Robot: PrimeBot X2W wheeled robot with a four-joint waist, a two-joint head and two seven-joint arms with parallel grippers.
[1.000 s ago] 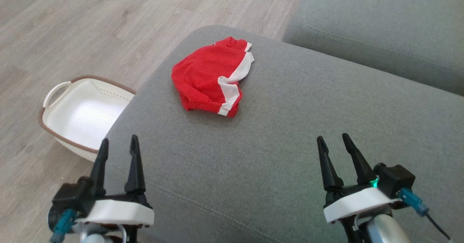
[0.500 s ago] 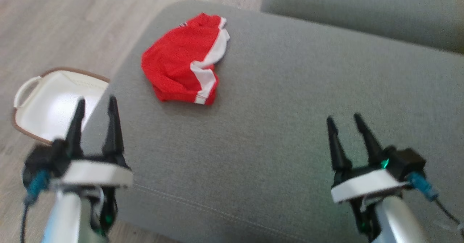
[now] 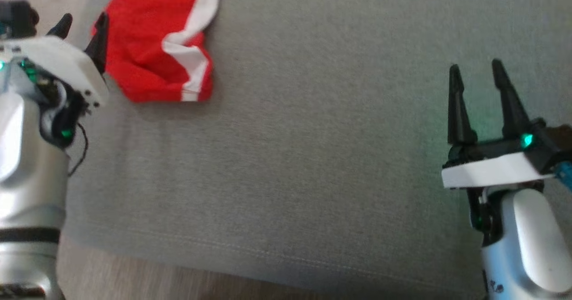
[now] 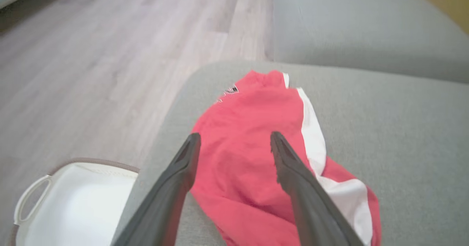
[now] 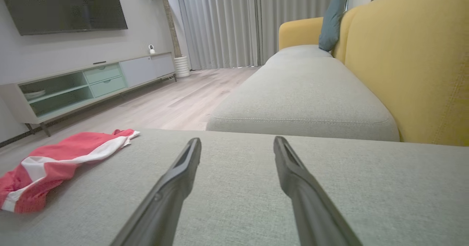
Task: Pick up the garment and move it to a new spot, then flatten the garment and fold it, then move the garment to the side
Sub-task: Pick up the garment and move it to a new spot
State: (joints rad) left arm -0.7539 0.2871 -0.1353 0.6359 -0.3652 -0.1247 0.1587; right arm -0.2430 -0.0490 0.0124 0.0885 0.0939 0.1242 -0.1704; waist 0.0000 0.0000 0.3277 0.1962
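Observation:
The garment [image 3: 147, 40] is a crumpled red piece with a white side stripe, lying on the grey cushion [image 3: 313, 148] at the upper left of the head view. My left gripper [image 3: 82, 25] is open and hovers at the garment's left edge. In the left wrist view the garment [image 4: 253, 143] lies just beyond and under the open left gripper [image 4: 234, 139], with nothing between the fingers. My right gripper [image 3: 476, 69] stands open over bare cushion at the right, far from the garment. The right wrist view shows the garment [image 5: 55, 161] at the far left and the right gripper [image 5: 237, 143] open.
A white basket [image 4: 73, 205] with a brown rim stands on the wooden floor [image 4: 91, 73] by the cushion's left edge. A second grey cushion [image 5: 300, 99] and a yellow sofa back [image 5: 414, 62] lie beyond. The cushion's front seam [image 3: 250, 251] runs near the floor.
The head camera has tipped down and closer, so the whole picture has shifted. My left gripper has reached forward to the garment's left edge. Both grippers remain open.

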